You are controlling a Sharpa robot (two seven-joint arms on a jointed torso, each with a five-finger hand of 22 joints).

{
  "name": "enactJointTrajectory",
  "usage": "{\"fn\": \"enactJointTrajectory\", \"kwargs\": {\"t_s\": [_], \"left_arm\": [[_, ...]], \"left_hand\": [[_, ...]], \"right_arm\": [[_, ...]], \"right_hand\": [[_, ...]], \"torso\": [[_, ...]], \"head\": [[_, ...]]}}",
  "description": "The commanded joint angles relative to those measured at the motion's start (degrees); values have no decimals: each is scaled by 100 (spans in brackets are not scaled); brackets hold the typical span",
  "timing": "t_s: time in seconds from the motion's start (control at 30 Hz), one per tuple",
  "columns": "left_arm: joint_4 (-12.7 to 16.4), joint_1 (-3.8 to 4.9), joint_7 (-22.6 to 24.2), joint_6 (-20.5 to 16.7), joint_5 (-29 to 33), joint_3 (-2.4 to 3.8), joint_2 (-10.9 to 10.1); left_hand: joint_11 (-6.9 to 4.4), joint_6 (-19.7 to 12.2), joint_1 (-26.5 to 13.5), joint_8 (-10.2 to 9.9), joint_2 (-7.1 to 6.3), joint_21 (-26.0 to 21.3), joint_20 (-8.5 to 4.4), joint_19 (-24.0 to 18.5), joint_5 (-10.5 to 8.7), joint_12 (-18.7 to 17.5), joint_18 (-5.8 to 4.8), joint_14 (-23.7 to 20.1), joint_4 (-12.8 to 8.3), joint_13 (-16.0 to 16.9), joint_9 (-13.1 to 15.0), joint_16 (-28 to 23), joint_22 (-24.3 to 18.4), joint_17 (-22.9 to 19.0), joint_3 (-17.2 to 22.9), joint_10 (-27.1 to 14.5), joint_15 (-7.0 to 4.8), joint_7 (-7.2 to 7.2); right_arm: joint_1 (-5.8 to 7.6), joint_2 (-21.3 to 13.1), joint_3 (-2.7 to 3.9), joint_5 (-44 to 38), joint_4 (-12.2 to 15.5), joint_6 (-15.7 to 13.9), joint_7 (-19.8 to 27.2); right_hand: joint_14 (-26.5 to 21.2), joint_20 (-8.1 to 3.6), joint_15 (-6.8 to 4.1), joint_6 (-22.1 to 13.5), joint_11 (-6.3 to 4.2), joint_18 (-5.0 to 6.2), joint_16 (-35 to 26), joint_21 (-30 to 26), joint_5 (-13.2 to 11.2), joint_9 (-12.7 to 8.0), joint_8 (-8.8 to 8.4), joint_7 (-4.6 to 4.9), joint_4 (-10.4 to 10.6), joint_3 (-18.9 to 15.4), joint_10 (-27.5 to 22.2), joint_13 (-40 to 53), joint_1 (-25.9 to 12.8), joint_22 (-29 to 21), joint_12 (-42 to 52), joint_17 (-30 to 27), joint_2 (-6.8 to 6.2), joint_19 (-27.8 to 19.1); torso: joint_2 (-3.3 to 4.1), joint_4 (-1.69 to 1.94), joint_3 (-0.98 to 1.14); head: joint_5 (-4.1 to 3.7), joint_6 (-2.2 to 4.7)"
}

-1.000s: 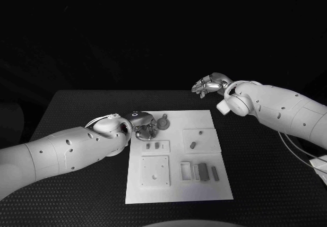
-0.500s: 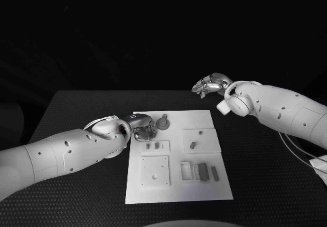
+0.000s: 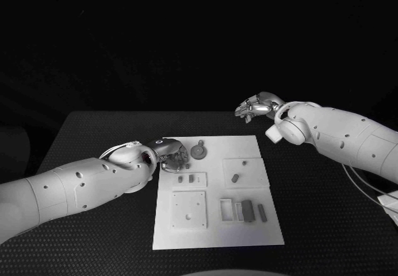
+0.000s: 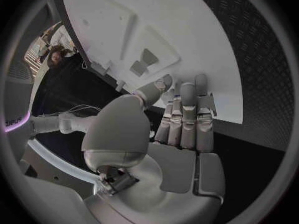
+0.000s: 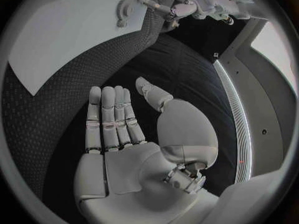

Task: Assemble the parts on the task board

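The white rectangular task board [image 3: 217, 190] lay mid-table, small grey parts [image 3: 247, 209] resting on it. The left hand [image 3: 170, 154] hovered at the board's far left corner — fingers curled, holding nothing. The right hand [image 3: 255, 106] hung near the table's far edge, fingers spread and empty.

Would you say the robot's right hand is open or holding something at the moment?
Open. The right hand shows a bare palm with fingers extended and nothing between them, hovering above the black table beyond the task board.
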Motion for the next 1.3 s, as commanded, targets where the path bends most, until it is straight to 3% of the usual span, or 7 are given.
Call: {"fn": "enactJointTrajectory", "kwargs": {"t_s": [0.03, 0.13, 0.23, 0.5, 0.7, 0.87, 1.3], "left_arm": [[-63, -26, -150, -62, 118, -14, -116], [-79, -21, -150, -104, 268, 11, -211], [-136, -12, -70, -98, 770, 107, -332], [-317, 206, 619, -83, 4006, 357, -662], [-271, 361, 1093, 266, 5833, 383, -924], [-211, 372, 1228, 315, 6319, 387, -1035], [-150, 371, 1243, 251, 6326, 386, -1103]], "left_hand": [[30, 10, 7, -11, -55, -27, 42, 8, -32, 24, 94, 14, 15, 19, 0, -14, 11, -7, -14, -64, 24, 6], [25, 21, 22, 4, -65, -30, 43, 14, -31, 38, 100, 17, 17, 27, 5, -10, 16, -7, -7, -43, 20, 0], [18, 43, 43, 29, -72, -41, 46, 10, -28, 52, 101, 7, 21, 37, 13, -16, 19, -13, 10, -17, 15, -11], [61, 101, 3, 109, 28, -246, 137, -374, 191, 55, -1, -340, 38, 58, 42, -355, -85, -175, 121, -6, 68, -45], [181, 35, -410, 190, 54, -251, 417, -1288, 110, 30, -83, -829, 45, 66, 82, -1403, -559, -663, -71, -100, 256, -44], [220, -77, -648, 250, 71, -244, 794, -2127, 95, 33, -83, -1181, -35, 20, 120, -2503, -1189, -966, -326, -185, 635, -23], [235, -122, -686, 286, 103, -237, 852, -2210, 69, 33, -83, -1193, -28, -20, 125, -2897, -1514, -916, -457, -206, 706, -12]], "right_arm": [[-23, -77, -3, -541, 153, 87, 8], [-48, -176, -11, -900, 331, 25, -5], [-96, -304, -19, -1620, 608, -33, -5], [-243, -592, -66, -3562, 1135, -321, -49], [-401, -838, -168, -4902, 1676, -660, -213], [-510, -1010, -215, -5633, 2015, -828, -365], [-679, -1304, -274, -5930, 2511, -680, -454]], "right_hand": [[247, -70, -44, -51, 6, 79, -102, 57, 8, 7, -41, 15, -4, 40, 268, -343, 35, 38, -570, -96, 9, 162], [384, -106, -43, -76, 22, 79, -132, 67, 12, -35, -82, 27, -8, 62, 458, -594, 73, 53, -1077, -132, 14, 262], [632, -189, -79, -61, 16, 79, -89, 128, 21, -75, -99, 27, -8, 74, 742, -844, 151, 80, -1679, -135, 41, 490], [1097, -346, -98, -126, 24, 79, -103, 204, 12, -136, -152, 61, -14, 137, 903, -1094, 267, 51, -2287, -198, 2, 886], [1298, -403, -113, -86, -3, 79, -228, 137, 22, -188, -143, 44, -30, 133, 1223, -1274, 417, 0, -2738, -253, -129, 1032], [1329, -408, -105, -54, 6, 79, -245, 121, 21, -211, -135, 20, -18, 102, 1279, -1328, 447, 1, -2897, -245, -313, 1065], [1379, -412, -90, -17, 22, 79, -279, 76, 21, -308, -149, 18, 207, 126, 1424, -1406, 284, 2, -3178, -219, -678, 1135]], "torso": [[3, -4, 0], [3, -3, 1], [3, 0, 3], [3, 4, 2], [14, 1, 0], [3, 4, -3], [7, -6, -5]], "head": [[-20, 26], [-50, 47], [-101, 74], [-198, 128], [-110, 142], [-94, 107], [-107, 77]]}}
